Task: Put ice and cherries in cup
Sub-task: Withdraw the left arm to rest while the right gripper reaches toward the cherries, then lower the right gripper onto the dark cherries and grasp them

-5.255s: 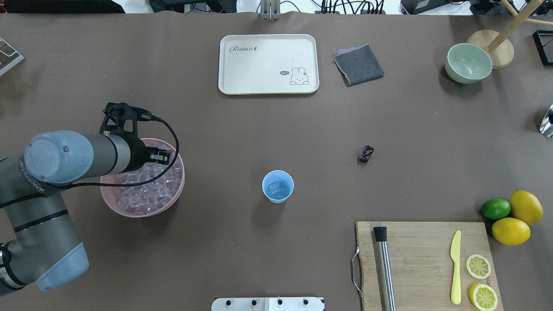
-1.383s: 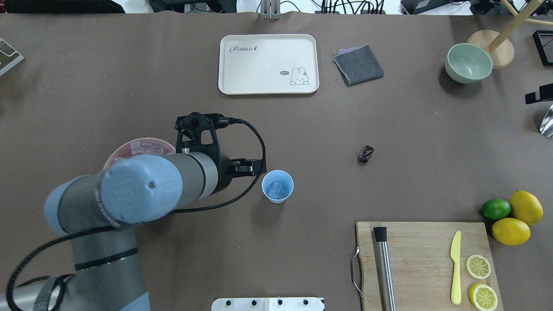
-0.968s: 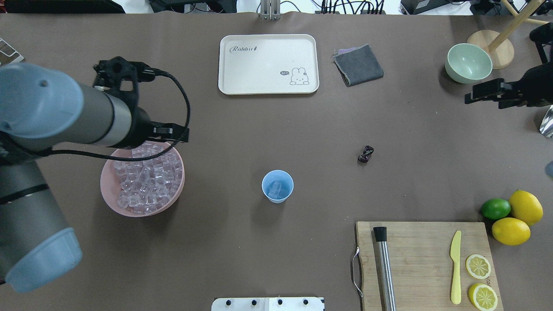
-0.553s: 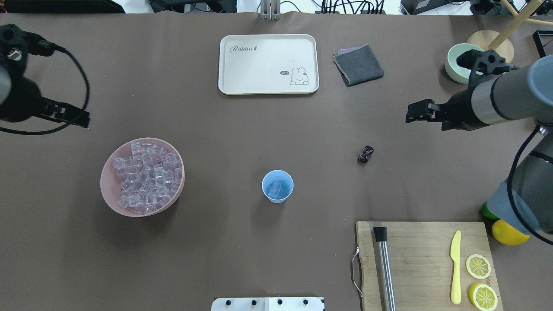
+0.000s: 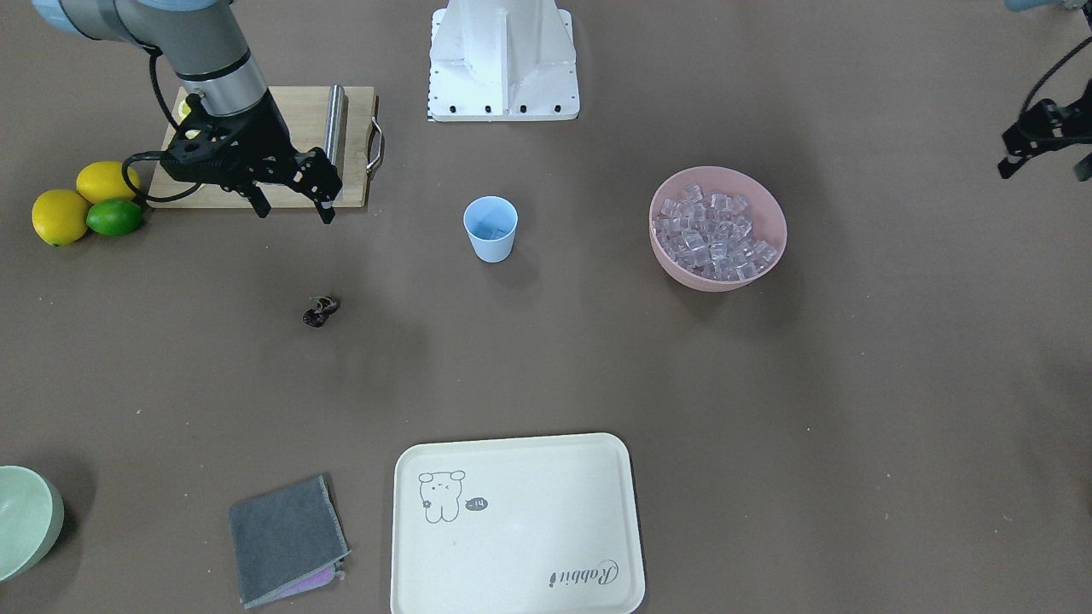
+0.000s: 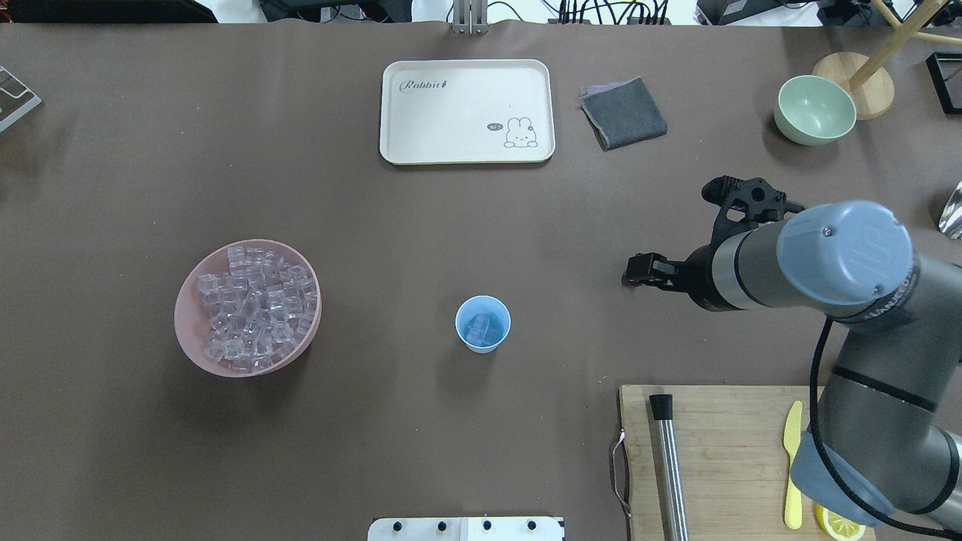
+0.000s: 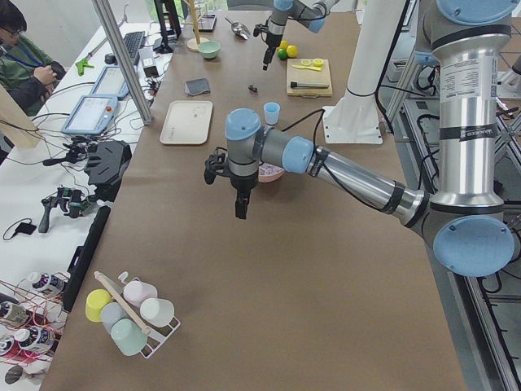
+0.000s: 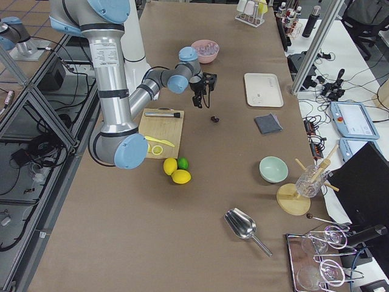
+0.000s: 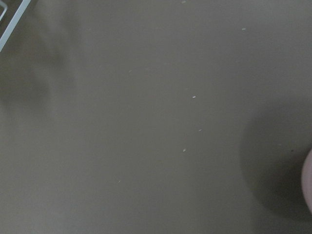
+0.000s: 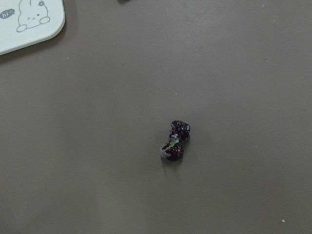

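Note:
The light blue cup [image 6: 482, 324] stands mid-table with a few ice cubes [image 6: 479, 327] in it. The pink bowl [image 6: 188, 330] to its left holds many clear ice cubes [image 6: 252, 304]. The dark cherries [image 5: 321, 312] lie on the brown table right of the cup; they sit centred in the right wrist view [image 10: 175, 141]. My right gripper [image 5: 293, 211] is open and empty, hovering above the cherries and hiding them in the overhead view [image 6: 639, 270]. My left gripper [image 5: 1045, 169] is open and empty, far off to the left, past the pink bowl.
A wooden cutting board [image 6: 729, 443] with a steel muddler [image 6: 669, 466] and yellow knife [image 6: 791, 466] lies front right, under my right arm. Lemons and a lime [image 5: 77, 205] lie beside it. A cream tray [image 6: 466, 113], grey cloth [image 6: 624, 113] and green bowl [image 6: 815, 109] stand at the back.
My left arm went from the pink bowl to the cup, then swung away left out of the overhead view. My right arm came in from the right and moved over the cherries.

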### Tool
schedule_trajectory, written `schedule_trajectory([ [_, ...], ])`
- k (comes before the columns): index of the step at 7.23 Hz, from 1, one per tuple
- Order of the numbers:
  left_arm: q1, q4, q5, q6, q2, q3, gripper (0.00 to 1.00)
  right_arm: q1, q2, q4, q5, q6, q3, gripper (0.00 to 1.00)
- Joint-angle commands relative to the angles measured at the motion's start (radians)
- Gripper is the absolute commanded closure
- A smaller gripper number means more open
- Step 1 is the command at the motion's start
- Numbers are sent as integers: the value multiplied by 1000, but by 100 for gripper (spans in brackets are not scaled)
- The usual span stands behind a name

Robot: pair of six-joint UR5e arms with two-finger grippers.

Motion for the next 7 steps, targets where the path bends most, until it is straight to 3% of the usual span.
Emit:
schedule_trajectory([
  [1, -63, 1, 21, 94, 7, 45, 1, -35, 16, 160, -26, 19, -131, 8],
  [2, -63, 1, 21, 96, 9, 43, 1, -31, 17, 274, -29, 20, -207, 14],
  [3, -63, 1, 21, 96, 9, 45, 1, -26, 20, 278, -31, 42, -227, 23],
  [4, -61, -1, 21, 96, 7, 45, 1, -13, 19, 277, -34, 58, -232, 42],
  [5, -61, -1, 21, 96, 1, 48, 1, 6, 19, 280, -45, 57, -255, 54],
  [7, -61, -1, 21, 98, -2, 45, 1, 29, 22, 284, -45, 56, -275, 54],
])
